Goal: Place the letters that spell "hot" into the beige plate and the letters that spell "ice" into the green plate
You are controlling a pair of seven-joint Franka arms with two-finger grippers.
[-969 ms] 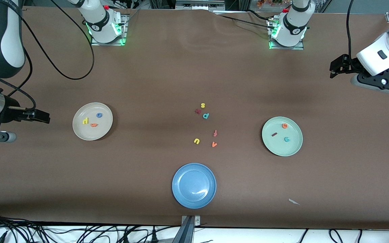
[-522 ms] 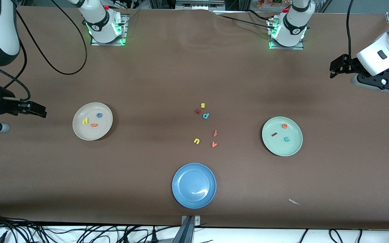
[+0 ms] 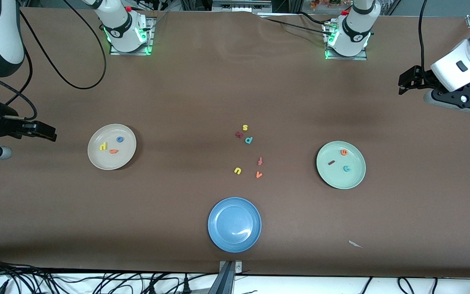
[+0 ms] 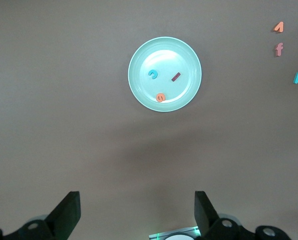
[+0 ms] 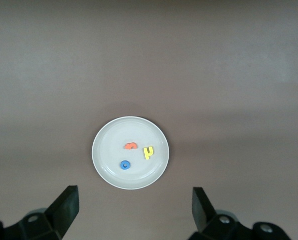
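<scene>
The beige plate [image 3: 96, 157] holds a yellow h [image 3: 103, 145], a blue o [image 3: 120, 139] and an orange t [image 3: 114, 151]. On the green plate [image 3: 355, 177] lie a dark red i [image 3: 331, 162], a teal c [image 3: 346, 168] and an orange e [image 3: 344, 152]. My right gripper [image 3: 49, 134] hangs open and empty over bare table at the right arm's end, apart from the beige plate [image 5: 108, 145]. My left gripper [image 3: 402, 83] hangs open and empty over the left arm's end, well away from the green plate [image 4: 184, 55].
Loose letters lie mid-table: yellow s [image 3: 245, 128], dark red kinked letter [image 3: 239, 134], teal p [image 3: 249, 140], redder t [image 3: 260, 161], yellow u [image 3: 238, 170], orange v [image 3: 259, 174]. A blue plate [image 3: 218, 237] sits nearest the front camera. A white scrap [image 3: 355, 244] lies near the front edge.
My right arm has drawn back a little toward its end of the table, away from the beige plate. The left arm and all letters have stayed put.
</scene>
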